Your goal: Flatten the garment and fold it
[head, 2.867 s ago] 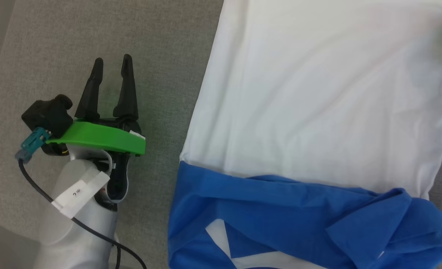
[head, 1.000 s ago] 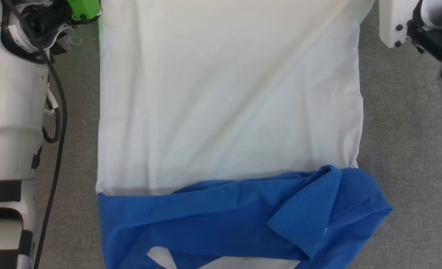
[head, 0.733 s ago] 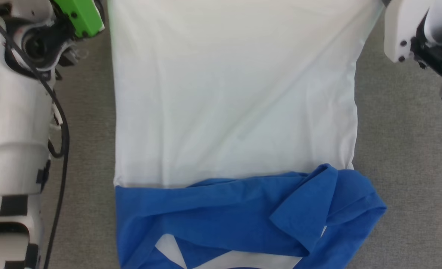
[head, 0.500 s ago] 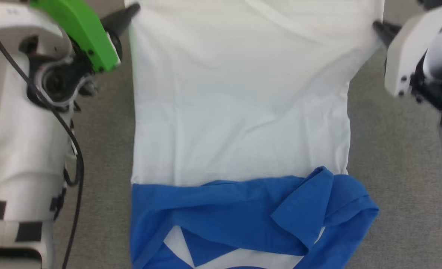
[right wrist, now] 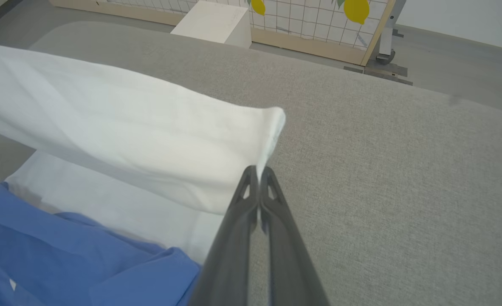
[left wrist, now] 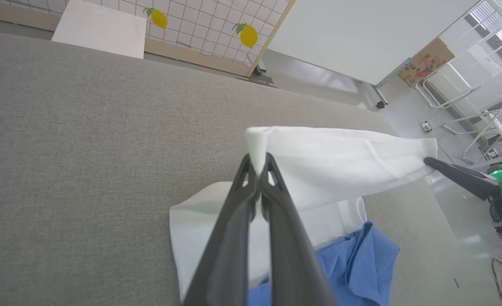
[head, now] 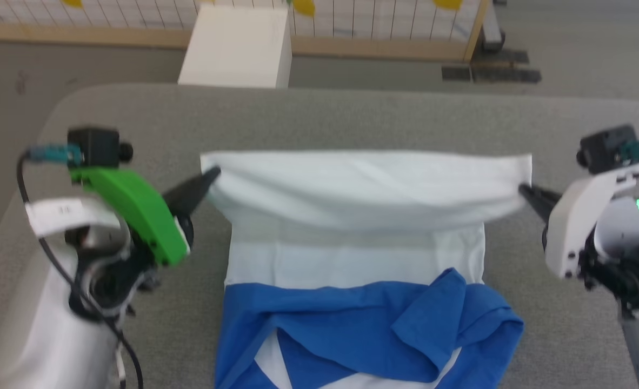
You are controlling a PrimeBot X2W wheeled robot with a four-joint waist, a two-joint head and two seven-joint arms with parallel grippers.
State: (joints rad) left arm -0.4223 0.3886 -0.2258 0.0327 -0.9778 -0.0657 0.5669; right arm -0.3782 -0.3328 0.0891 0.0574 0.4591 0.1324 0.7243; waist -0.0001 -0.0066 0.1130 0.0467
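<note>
We grip the soft, light T-shirt [head: 363, 189] by what seem its hem corners, left gripper [head: 213, 174] and right gripper [head: 523, 189] fingers clamped.

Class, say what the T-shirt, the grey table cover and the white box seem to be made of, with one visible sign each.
T-shirt: thin matt knit, probably cotton; it sags and creases where lifted. Table cover: matt woven or felt-like fabric; speckled grain. White box: smooth, perhaps painted board; flat faces, crisp edges.
</note>
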